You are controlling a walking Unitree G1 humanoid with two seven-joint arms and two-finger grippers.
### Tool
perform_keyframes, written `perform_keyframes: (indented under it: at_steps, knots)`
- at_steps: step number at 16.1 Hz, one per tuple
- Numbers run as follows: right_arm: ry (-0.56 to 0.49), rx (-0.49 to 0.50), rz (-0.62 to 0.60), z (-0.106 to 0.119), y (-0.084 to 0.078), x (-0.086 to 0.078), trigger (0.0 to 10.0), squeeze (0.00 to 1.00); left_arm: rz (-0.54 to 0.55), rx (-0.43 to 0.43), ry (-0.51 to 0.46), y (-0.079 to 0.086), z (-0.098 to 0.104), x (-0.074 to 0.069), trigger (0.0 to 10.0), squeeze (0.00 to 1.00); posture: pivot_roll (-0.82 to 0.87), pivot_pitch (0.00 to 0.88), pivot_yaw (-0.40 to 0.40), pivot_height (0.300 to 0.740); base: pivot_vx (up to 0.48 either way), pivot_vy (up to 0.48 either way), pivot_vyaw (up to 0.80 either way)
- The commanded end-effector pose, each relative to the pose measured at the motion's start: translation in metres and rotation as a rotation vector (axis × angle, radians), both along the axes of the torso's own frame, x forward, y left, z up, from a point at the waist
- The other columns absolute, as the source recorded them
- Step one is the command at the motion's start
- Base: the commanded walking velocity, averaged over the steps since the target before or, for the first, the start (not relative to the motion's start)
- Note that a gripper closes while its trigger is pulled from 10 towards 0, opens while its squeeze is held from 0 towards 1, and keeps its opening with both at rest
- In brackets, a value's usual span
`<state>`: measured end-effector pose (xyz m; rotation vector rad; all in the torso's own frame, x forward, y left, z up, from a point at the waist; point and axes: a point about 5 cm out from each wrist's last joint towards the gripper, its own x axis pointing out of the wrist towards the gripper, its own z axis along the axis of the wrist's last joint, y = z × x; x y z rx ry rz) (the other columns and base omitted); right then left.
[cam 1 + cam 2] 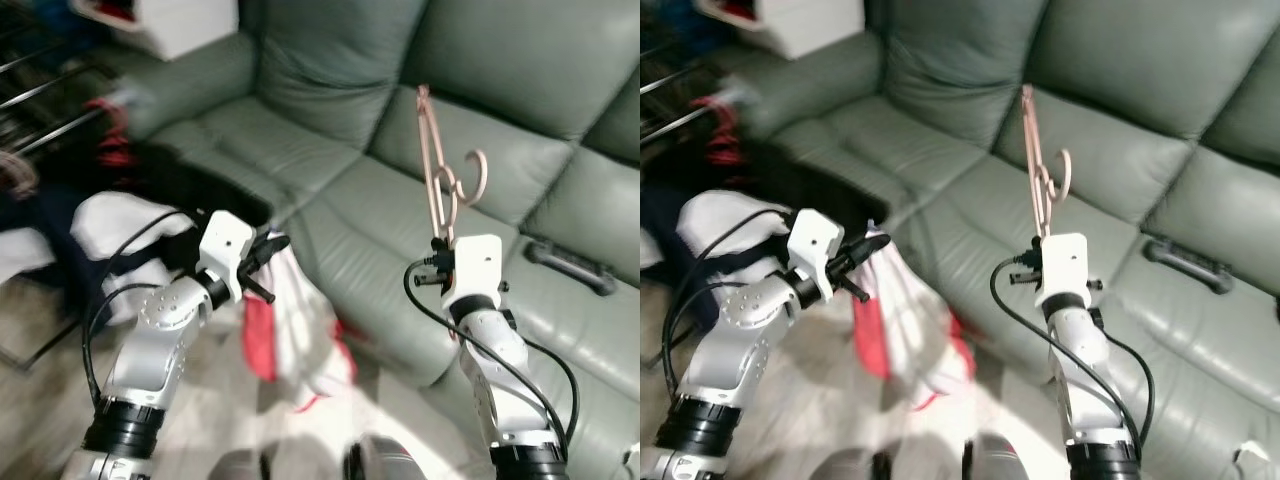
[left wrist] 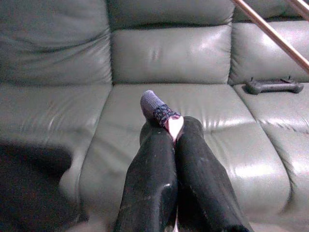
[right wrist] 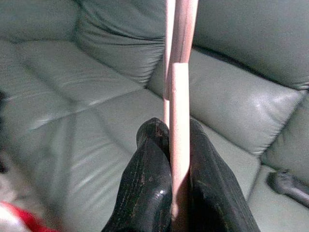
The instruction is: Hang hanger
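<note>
A rose-gold hanger [image 1: 436, 170] stands upright over the sofa, hook curling to the right. My right gripper [image 1: 441, 244] is shut on its lower end; in the right wrist view the black fingers [image 3: 149, 159] squeeze the pink bar [image 3: 178, 87]. My left gripper [image 1: 270, 247] is shut on a white and red garment [image 1: 300, 330], which hangs down in front of the sofa's front edge. The left wrist view shows a bit of grey and pink cloth [image 2: 161, 113] pinched at the fingertips.
A green leather sofa [image 1: 340, 90] spans the view. A black controller [image 1: 570, 265] lies on its right seat. Dark and white clothes [image 1: 110, 225] are piled at the left, with a wire rack [image 1: 40, 100] and a white box [image 1: 180, 25] behind.
</note>
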<state>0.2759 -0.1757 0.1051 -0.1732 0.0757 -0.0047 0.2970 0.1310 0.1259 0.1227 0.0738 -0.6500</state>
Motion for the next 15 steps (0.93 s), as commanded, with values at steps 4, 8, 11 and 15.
perform_keyframes:
  at_steps: [4,8,11,15]
  knots:
    - [0.019,0.013,-0.019,-0.0035,-0.0039,-0.0013,10.0,0.0,-0.013,0.007,-0.012,0.001,0.0015,0.0008,10.0,0.0,-0.05,0.088,-0.021,0.74,0.0,0.48,-0.33]
    - [0.02,0.008,-0.014,-0.0043,-0.0035,0.0001,10.0,0.0,-0.021,0.014,-0.007,-0.0005,-0.0008,-0.0021,10.0,0.0,-0.04,0.086,-0.021,0.74,0.0,0.48,-0.8]
    - [0.015,0.008,-0.007,-0.0044,-0.0026,0.0,10.0,0.0,-0.025,0.02,-0.015,-0.0006,-0.0004,-0.0027,10.0,0.0,-0.04,0.086,-0.021,0.74,0.0,0.48,-0.27]
    - [0.015,0.01,0.006,-0.0048,-0.0013,0.0002,10.0,0.0,-0.041,0.047,-0.053,0.002,0.0014,-0.0053,10.0,0.0,-0.04,0.083,-0.024,0.74,0.0,0.088,0.0]
